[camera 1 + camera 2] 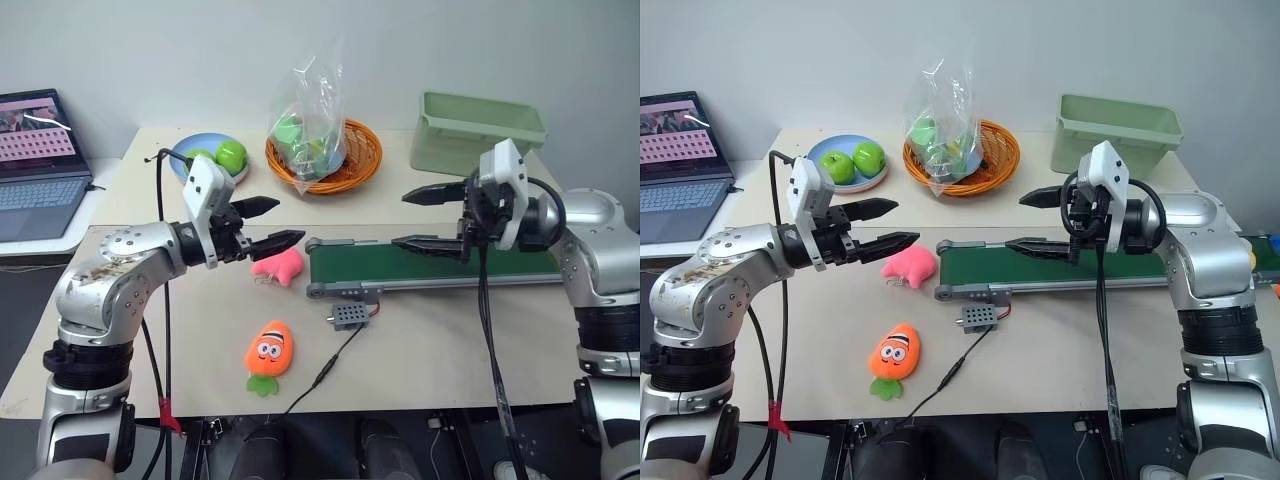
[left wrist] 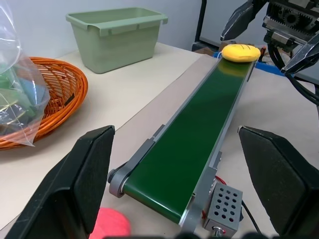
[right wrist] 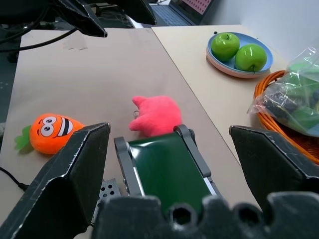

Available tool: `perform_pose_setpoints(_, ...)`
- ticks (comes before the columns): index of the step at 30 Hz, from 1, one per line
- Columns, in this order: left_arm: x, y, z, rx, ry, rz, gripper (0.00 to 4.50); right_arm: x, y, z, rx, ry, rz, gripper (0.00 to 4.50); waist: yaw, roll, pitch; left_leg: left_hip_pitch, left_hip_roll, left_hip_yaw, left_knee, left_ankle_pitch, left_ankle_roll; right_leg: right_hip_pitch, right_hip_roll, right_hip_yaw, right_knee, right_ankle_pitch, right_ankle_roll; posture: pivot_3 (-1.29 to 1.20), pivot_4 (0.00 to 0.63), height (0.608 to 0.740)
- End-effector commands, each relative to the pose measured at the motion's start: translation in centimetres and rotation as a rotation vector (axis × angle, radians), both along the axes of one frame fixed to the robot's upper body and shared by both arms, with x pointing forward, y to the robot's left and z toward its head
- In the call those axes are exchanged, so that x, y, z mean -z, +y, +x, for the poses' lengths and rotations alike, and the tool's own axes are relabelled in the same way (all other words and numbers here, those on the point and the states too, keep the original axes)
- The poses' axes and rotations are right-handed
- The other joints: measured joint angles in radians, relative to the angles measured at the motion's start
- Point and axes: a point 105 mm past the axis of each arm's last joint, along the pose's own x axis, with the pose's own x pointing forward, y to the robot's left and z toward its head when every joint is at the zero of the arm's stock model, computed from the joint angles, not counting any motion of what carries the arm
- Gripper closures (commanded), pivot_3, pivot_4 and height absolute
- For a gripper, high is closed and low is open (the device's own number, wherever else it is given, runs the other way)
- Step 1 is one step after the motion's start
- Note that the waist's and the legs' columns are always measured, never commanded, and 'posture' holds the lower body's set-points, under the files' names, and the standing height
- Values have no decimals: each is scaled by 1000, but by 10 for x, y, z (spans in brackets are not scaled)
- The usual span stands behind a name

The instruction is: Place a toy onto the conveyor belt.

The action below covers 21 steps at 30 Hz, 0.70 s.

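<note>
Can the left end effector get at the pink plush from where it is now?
Probably yes. The left end effector hangs open well above and beside the pink plush, which lies free on the table next to the conveyor belt's near roller. Nothing sits between them; the belt frame beside the plush leaves little room.

The conveyor belt (image 1: pixel 440 265) runs across the table (image 1: pixel 420 350) from its middle toward the right. The toy (image 2: pixel 240 52) lies on the belt's far right end. The pink plush (image 1: pixel 277 266) sits just beside the belt's left end, the orange plush (image 1: pixel 268 349) nearer the front edge. Behind the belt stand a plate of apples (image 1: pixel 215 157), a basket (image 1: pixel 325 155) and a bin (image 1: pixel 478 128), left to right.
</note>
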Motion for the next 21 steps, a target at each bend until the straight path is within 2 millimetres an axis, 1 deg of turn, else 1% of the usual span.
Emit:
perform_pose_setpoints(1,-16,-2,-1,12,-61,-30,308,-8,-7,0,30,-37,36,0,0,0,0,0,0,0,0,0,0,0,0,0,0,0,0,0,150,740)
perform_pose_setpoints(8,-16,-5,-3,21,-59,-54,308,0,-12,2,50,-13,65,0,1,0,0,0,0,0,0,0,0,0,0,0,0,0,0,0,150,740)
perform_pose_setpoints(16,-15,0,-3,15,-51,-62,308,0,-16,3,68,-14,76,0,0,0,0,0,0,0,0,0,0,0,0,0,0,0,0,0,150,740)
perform_pose_setpoints(21,-9,2,-2,7,-38,-48,308,0,-17,4,73,-16,77,0,1,0,0,0,0,0,0,0,0,0,0,0,0,0,0,0,150,740)
